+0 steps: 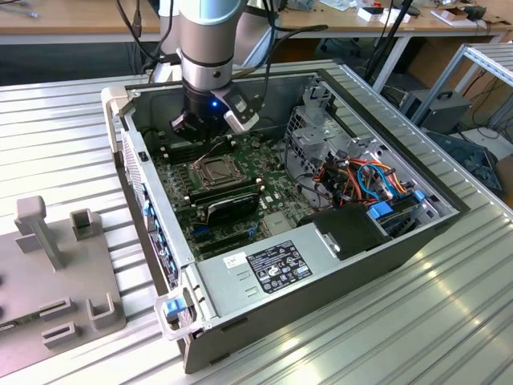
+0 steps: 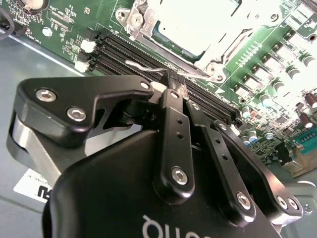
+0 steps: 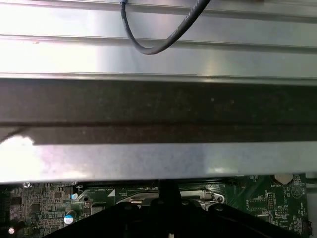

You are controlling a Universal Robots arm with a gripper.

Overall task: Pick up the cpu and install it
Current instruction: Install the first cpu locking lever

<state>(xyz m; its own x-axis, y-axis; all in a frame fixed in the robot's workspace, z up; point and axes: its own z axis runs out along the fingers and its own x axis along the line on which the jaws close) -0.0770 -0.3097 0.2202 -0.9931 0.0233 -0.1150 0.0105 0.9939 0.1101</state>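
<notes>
Inside the open computer case (image 1: 152, 241), the square socket (image 1: 214, 169) with its metal frame sits on the green motherboard (image 1: 276, 180). In the second wrist view a pale silver-grey square, the cpu (image 2: 198, 22), lies flat inside that socket frame (image 2: 134, 21). My gripper (image 2: 177, 85) hangs low over the black memory slots (image 2: 119, 49) just beside the socket, its two black fingers (image 2: 171, 129) shut together. Their tips touch a thin wire lever (image 2: 143, 67) running along the socket's edge. Nothing is held between the fingers. The exterior view shows the gripper (image 1: 212, 140) just behind the socket.
A grey power-supply box (image 1: 264, 269) fills the case's near end. A metal drive cage (image 1: 321, 136) and coloured cables (image 1: 365, 180) stand at the exterior view's right. A black card (image 1: 228, 204) lies beside the socket. A grey fixture (image 1: 56, 241) sits outside on the ribbed table.
</notes>
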